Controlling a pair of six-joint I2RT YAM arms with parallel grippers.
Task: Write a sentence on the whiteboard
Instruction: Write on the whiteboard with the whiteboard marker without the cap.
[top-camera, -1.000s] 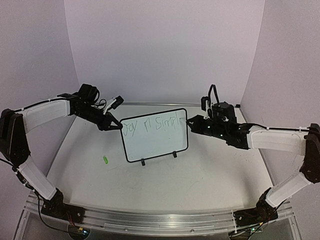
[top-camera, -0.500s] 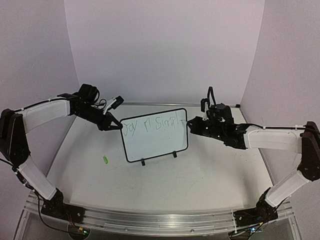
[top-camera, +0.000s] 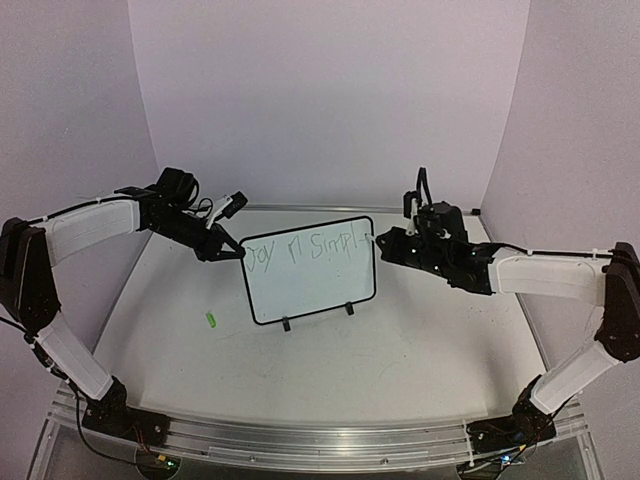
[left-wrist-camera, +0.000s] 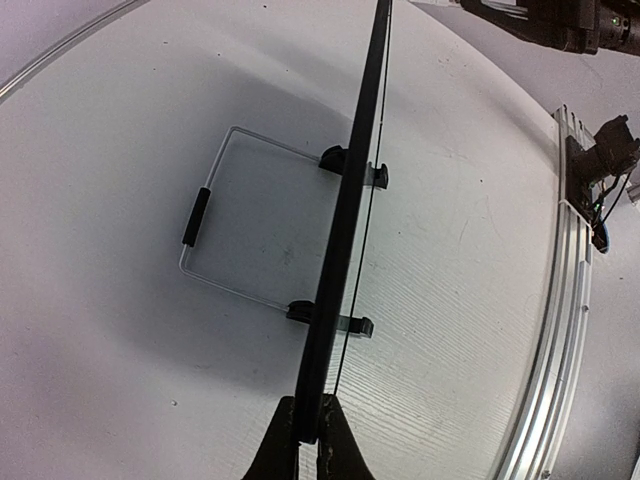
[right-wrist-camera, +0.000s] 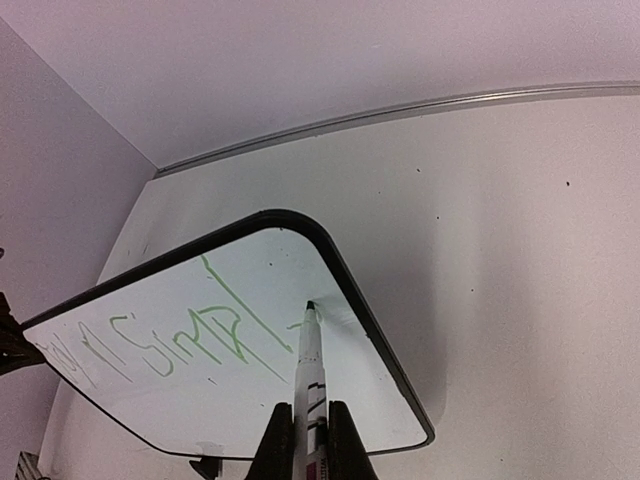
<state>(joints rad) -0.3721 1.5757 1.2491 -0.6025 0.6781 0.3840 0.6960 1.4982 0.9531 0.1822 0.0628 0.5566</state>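
Whiteboard (top-camera: 310, 285), small, rectangular and white with a thin black rounded-corner frame, stands upright near the middle of the pale table (top-camera: 420, 345) on two small black feet (top-camera: 285, 324). In the left wrist view, a bent wire stand (left-wrist-camera: 205, 215) with a black sleeve lies flat on the table to one side of it, joined at the feet. The sentence (top-camera: 300, 248), thin green handwritten marker words, runs along the top of the whiteboard and reads roughly "Joy in Simpl". The left gripper (top-camera: 236, 251) is closed on the board's left edge, pinching the frame. The right gripper (right-wrist-camera: 306, 425) is clamped around a white-barrelled marker (right-wrist-camera: 309, 355), whose dark tip touches the board near its upper right corner, just inside the frame. A small green object (top-camera: 211, 320) lies on the table, left of the board and apart from it.
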